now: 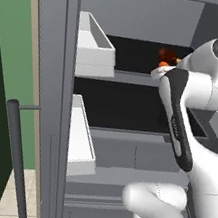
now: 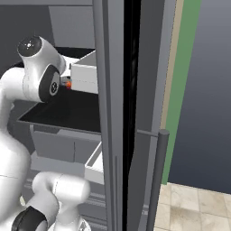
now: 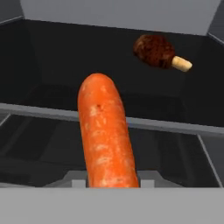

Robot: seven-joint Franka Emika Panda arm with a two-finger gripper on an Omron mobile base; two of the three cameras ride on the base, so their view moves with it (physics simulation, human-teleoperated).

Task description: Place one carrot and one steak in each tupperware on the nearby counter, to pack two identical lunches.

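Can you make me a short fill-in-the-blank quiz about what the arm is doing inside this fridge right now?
1. The tool is shut on an orange ____.
2. The browned meat with a pale bone end lies on a dark ____ behind it.
3. The white door bins hang on the fridge's open ____.

Missing words: carrot; shelf; door

I see a smooth orange carrot (image 3: pixel 107 135) with a rounded tip, pointing away from my hand camera over a dark fridge shelf (image 3: pixel 52 65). Beyond it lies a browned steak (image 3: pixel 159 52), bone end right.
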